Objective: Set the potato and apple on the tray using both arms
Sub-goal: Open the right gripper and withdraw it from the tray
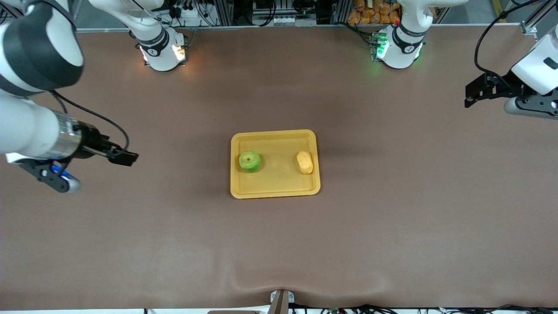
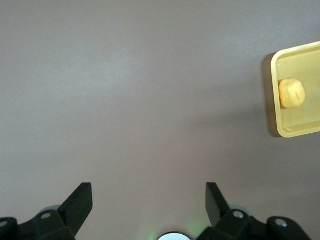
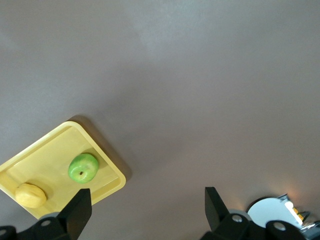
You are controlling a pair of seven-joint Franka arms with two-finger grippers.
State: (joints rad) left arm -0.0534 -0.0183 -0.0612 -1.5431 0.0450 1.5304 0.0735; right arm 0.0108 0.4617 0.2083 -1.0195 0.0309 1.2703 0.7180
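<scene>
The yellow tray [image 1: 275, 136] lies in the middle of the brown table [image 1: 392, 226]. The green apple [image 1: 250, 161] sits in the tray toward the right arm's end, and the potato [image 1: 305, 162] sits in it toward the left arm's end; the two are well apart.

The left gripper [image 1: 469, 97] hangs over bare table at the left arm's end, fingers spread wide and holding nothing. The right gripper [image 1: 126, 157] hangs over bare table at the right arm's end, also spread and empty. Both are well apart from the tray.

No readable writing or label shows on the tray or the fruit.
</scene>
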